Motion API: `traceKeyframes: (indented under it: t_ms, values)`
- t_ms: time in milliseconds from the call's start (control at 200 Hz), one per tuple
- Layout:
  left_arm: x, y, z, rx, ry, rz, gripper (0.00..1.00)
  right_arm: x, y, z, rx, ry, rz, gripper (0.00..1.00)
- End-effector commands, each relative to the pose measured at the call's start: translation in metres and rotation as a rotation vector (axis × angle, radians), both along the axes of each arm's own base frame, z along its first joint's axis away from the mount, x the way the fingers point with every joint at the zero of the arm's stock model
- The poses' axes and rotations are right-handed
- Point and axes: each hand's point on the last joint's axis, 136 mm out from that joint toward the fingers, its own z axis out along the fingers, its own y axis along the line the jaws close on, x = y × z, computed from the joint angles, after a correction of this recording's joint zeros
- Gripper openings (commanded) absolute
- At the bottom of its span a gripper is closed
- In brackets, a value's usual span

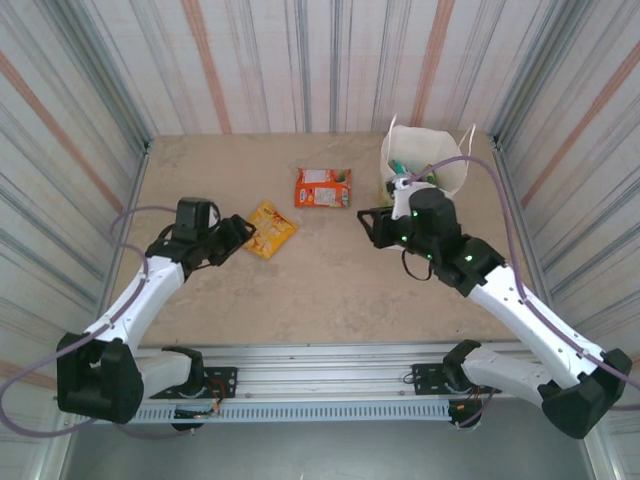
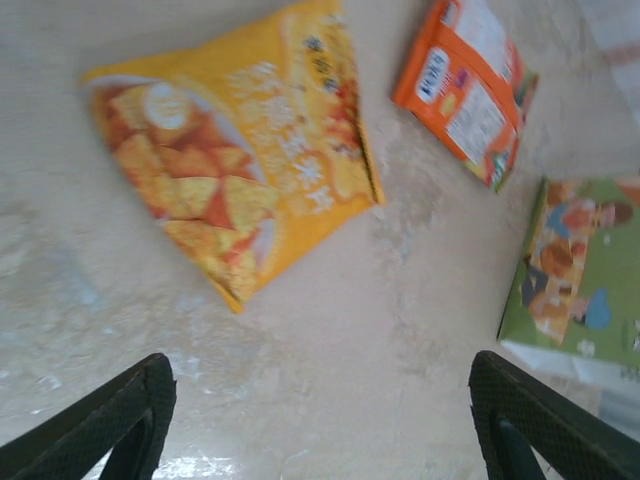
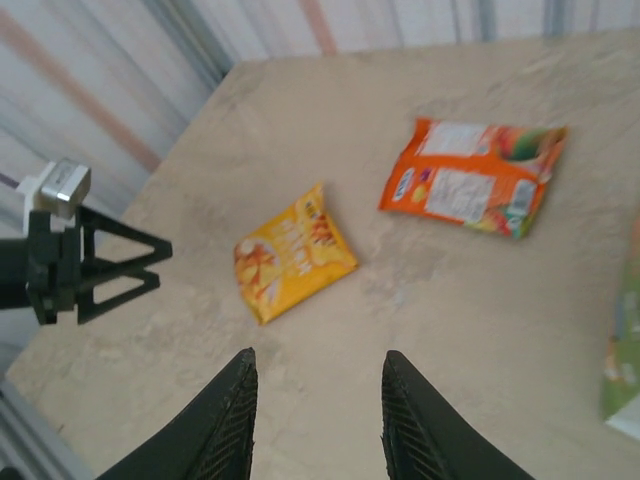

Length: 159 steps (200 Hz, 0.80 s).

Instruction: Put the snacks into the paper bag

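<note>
Top external view: left gripper (image 1: 240,233), jaws spread, empty, just left of yellow packet (image 1: 271,229), apparently starting its pickup, next needing descent astride it; right gripper (image 1: 368,224) parted, empty; paper bag (image 1: 432,166) far right.

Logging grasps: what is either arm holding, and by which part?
Nothing is held. The left jaws stand open short of the yellow packet; the right jaws are apart, nothing between them.

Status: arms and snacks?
Left end effector open, facing yellow packet. Right end effector open, empty, near bag. Orange packet also out. No obstruction seen.
</note>
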Motion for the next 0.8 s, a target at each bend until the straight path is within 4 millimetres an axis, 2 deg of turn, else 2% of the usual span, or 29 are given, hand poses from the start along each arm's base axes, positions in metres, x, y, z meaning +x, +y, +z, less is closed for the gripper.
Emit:
traceKeyframes:
  t_ms: [0, 185, 346, 531, 792]
  values:
    - [-0.004, 0.009, -0.010, -0.095, 0.029, 0.090, 0.78, 0.003, 0.020, -0.003, 0.021, -0.010, -0.008, 0.37]
    - [-0.006, 0.005, -0.040, -0.182, 0.084, 0.129, 0.73, 0.000, 0.060, -0.026, -0.015, 0.032, 0.074, 0.38]
    - [-0.002, -0.001, -0.063, -0.219, 0.132, 0.126, 0.70, 0.000, 0.080, -0.030, -0.011, 0.028, 0.122, 0.39]
    - [0.012, -0.011, -0.079, -0.255, 0.170, 0.102, 0.66, -0.001, 0.090, -0.035, -0.017, 0.042, 0.153, 0.40]
    - [0.033, -0.021, -0.098, -0.273, 0.200, 0.084, 0.61, -0.002, 0.089, -0.038, -0.029, 0.041, 0.148, 0.40]
